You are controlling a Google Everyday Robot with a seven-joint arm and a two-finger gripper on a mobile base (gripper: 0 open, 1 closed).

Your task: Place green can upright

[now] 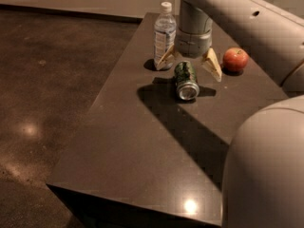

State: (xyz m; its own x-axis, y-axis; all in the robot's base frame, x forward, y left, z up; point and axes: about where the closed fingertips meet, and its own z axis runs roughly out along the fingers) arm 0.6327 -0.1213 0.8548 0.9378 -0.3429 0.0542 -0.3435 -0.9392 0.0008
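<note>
The green can (185,80) lies on its side on the dark table (142,146), its silver end facing the camera. My gripper (190,63) hangs right above the can's far end, open, with one tan finger (166,58) to the can's left and the other finger (212,65) to its right. The fingers straddle the can without closing on it. The arm comes in from the upper right.
A clear water bottle (164,37) with a white cap stands just left of the gripper, close to the left finger. A red apple (235,60) sits to the right. My robot body (266,170) fills the lower right. The table's left edge drops to the floor.
</note>
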